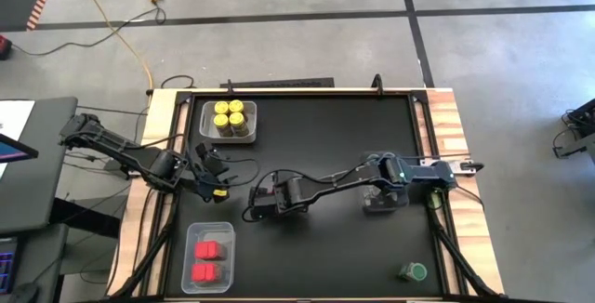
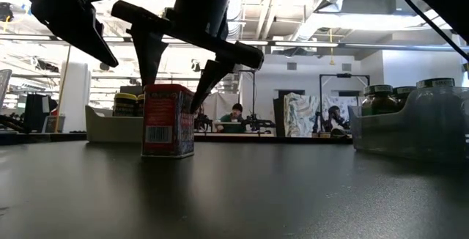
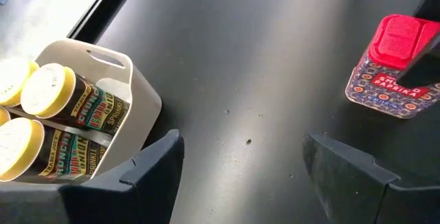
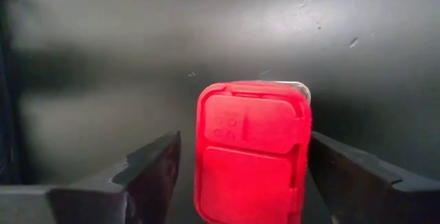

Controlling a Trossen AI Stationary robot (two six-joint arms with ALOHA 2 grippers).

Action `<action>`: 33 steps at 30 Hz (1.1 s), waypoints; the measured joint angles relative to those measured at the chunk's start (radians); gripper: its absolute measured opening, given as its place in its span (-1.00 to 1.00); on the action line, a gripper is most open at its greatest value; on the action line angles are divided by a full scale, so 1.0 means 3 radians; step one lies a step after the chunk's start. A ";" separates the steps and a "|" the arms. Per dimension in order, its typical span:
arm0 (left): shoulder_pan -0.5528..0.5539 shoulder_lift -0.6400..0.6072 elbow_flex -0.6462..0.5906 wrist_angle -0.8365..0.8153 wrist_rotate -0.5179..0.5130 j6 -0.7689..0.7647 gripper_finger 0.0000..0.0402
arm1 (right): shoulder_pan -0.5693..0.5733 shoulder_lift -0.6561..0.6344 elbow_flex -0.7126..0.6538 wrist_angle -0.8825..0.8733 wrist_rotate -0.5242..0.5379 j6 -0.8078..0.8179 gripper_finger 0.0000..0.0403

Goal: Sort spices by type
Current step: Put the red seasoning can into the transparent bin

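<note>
A red blocky spice tin (image 2: 168, 119) stands upright on the black table. Its red lid (image 4: 251, 155) fills the right wrist view, and it also shows in the left wrist view (image 3: 392, 66). My right gripper (image 2: 176, 89) is open and reaches down over the tin from above, with one finger on either side of its top. My left gripper (image 3: 240, 176) is open and hovers (image 1: 212, 168) between the tin and a bin of yellow-lidded jars (image 3: 48, 121). It touches nothing. A loose green-lidded jar (image 1: 414, 271) stands near the table's near right corner. My right gripper stands open around the lid end of the red tin (image 4: 302, 135), coming from above and pointing down. One finger (image 4: 344, 176) lies right by the tin's side. Whether it touches, I cannot tell. The tin stands upright on the table.
A clear bin with yellow-lidded jars (image 1: 228, 120) sits at the far left, and a clear bin with red tins (image 1: 210, 258) at the near left. A bin with green-lidded jars (image 2: 410, 122) sits under the right arm. People sit in the room behind. Bare tabletop lies in the middle.
</note>
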 joint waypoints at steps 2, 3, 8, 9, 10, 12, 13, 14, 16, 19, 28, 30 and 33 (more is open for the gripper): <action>0.0000 0.0000 0.0000 0.0000 0.0000 0.0000 0.40 | 0.0001 -0.0001 0.0000 -0.0017 0.0001 -0.0001 0.68; 0.0000 0.0000 0.0001 0.0000 0.0000 0.0000 0.40 | 0.0001 -0.0005 0.0000 -0.0018 0.0000 -0.0039 0.69; 0.0000 0.0000 0.0001 0.0001 0.0000 -0.0001 0.40 | 0.0006 -0.0112 -0.0001 -0.0205 0.0000 -0.0050 0.70; 0.0000 0.0000 0.0001 0.0000 0.0001 -0.0011 0.40 | 0.0013 -0.0136 -0.0001 -0.0281 0.0000 -0.0048 0.69; 0.0000 0.0000 0.0001 0.0001 0.0001 -0.0031 0.40 | 0.0024 -0.0168 -0.0001 -0.0361 0.0001 -0.0049 0.69; 0.0000 0.0000 0.0001 0.0001 0.0003 -0.0074 0.40 | 0.0054 -0.0240 -0.0001 -0.0525 0.0001 -0.0079 0.69; 0.0000 0.0000 0.0001 0.0002 0.0004 -0.0097 0.40 | 0.0078 -0.0286 -0.0001 -0.0602 0.0000 -0.0128 0.69; 0.0000 0.0000 0.0001 0.0005 0.0004 -0.0109 0.40 | 0.0107 -0.0335 -0.0001 -0.0692 0.0000 -0.0175 0.69; 0.0000 0.0000 0.0001 0.0004 0.0004 -0.0114 0.40 | 0.0177 -0.0431 -0.0001 -0.0864 0.0000 -0.0288 0.69; 0.0000 0.0000 0.0000 0.0005 0.0004 -0.0134 0.40 | 0.0278 -0.0557 -0.0001 -0.1129 0.0000 -0.0447 0.69; 0.0006 0.0089 0.0002 0.0272 0.0257 -0.0586 0.40 | 0.0468 -0.1163 -0.0628 -0.1601 0.0573 -0.0906 0.71; 0.0006 0.0186 0.0044 0.0396 0.0273 -0.0733 0.40 | 0.0447 -0.1428 -0.0986 -0.1586 0.0605 -0.1066 0.71; 0.0018 0.0441 0.0228 0.0465 0.0270 -0.1010 0.40 | 0.0383 -0.1893 -0.1577 -0.1464 0.0608 -0.1328 0.71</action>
